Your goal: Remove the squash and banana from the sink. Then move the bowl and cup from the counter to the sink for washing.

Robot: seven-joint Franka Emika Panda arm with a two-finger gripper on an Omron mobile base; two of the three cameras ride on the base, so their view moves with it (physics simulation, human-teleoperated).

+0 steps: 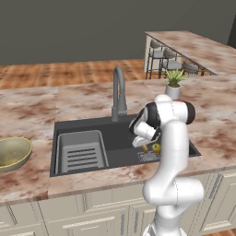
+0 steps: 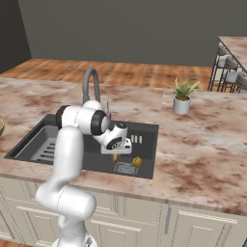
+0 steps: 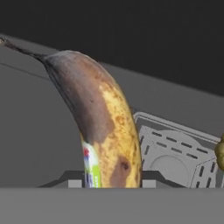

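Now the gripper is low inside the sink, at its right part, and its jaws are closed on the banana. In the hand view the banana stands between the two finger tips, its dark stem end points away from the hand, and its skin is yellow with big brown patches and a small sticker near the tips. In the right base view the banana is a small yellow-brown piece just under the hand, above the drain on the sink floor.

The squash lies on the sink floor just to the right of the hand, near the drain; in the right base view the squash is beside the banana and not touching it, as far as I can tell. The grey ribbed tray sits in the left part of the sink, well apart from the hand. The faucet rises at the far edge of the sink.

The bowl rests on the counter to the left of the sink. A potted plant stands on the counter far right of the sink
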